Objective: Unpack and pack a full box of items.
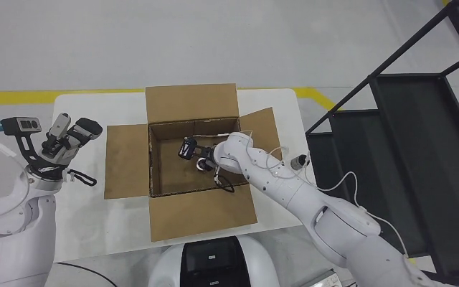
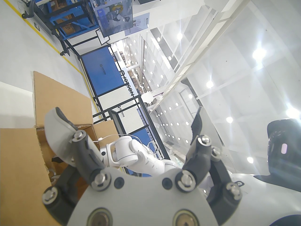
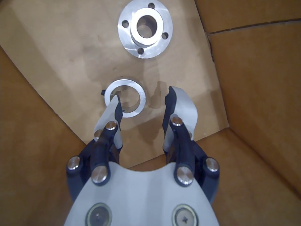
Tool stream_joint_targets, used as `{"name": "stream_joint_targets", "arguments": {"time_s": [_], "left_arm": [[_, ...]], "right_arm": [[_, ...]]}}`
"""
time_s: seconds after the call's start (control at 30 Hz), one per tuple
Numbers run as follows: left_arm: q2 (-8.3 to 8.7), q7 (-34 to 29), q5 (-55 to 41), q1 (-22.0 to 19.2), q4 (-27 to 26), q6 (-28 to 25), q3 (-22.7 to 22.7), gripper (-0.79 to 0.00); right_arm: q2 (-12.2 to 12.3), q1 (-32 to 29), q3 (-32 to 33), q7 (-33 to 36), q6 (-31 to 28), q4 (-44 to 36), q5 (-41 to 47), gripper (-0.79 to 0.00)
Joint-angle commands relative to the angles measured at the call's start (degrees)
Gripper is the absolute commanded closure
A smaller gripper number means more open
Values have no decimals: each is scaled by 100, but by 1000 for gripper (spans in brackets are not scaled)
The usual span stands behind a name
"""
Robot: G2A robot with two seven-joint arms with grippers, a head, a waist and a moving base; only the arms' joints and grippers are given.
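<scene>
Three cameras, one brown cardboard box (image 1: 192, 104)
Top looks down on it; right wrist sits close inside; left wrist faces upward beside it.

Ring (image 3: 139, 96) lies near flange (image 3: 125, 39) on box (image 3: 258, 76) floor.

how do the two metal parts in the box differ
The flange is wider: a flat disc with a raised hub and four small holes. The ring is a plain collar without a disc. The flange lies clear of the right gripper, while one of its fingers overlaps the ring's rim. Both are shiny metal, lying flat on the floor of the box, bore upward.
</scene>
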Motion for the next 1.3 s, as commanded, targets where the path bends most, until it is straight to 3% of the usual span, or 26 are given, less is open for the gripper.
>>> {"name": "stream_joint_targets", "arguments": {"time_s": [0.0, 0.17, 0.47, 0.53, 0.6, 0.63, 0.83, 1.07, 1.27], "left_arm": [[0, 0, 0, 0, 0, 0, 0, -785], [0, 0, 0, 0, 0, 0, 0, -785], [0, 0, 0, 0, 0, 0, 0, -785], [0, 0, 0, 0, 0, 0, 0, -785], [0, 0, 0, 0, 0, 0, 0, -785], [0, 0, 0, 0, 0, 0, 0, -785], [0, 0, 0, 0, 0, 0, 0, -785], [0, 0, 0, 0, 0, 0, 0, -785], [0, 0, 0, 0, 0, 0, 0, -785]], "right_arm": [[-19, 10, 6, -9, 28, 69, -11, -376], [-79, 43, 6, -38, 36, 211, -12, -336], [-210, 137, -37, -3, -57, 491, 24, -342], [-239, 161, -54, -8, -102, 557, 20, -280], [-266, 183, -68, -17, -136, 613, 9, -123], [-279, 190, -73, -23, -149, 633, 9, 0], [-306, 271, -44, -132, -155, 540, -168, 0], [-56, 136, 470, 117, -363, -556, -289, 0], [380, -627, 1460, 469, -1164, -2304, 80, 0]]}}
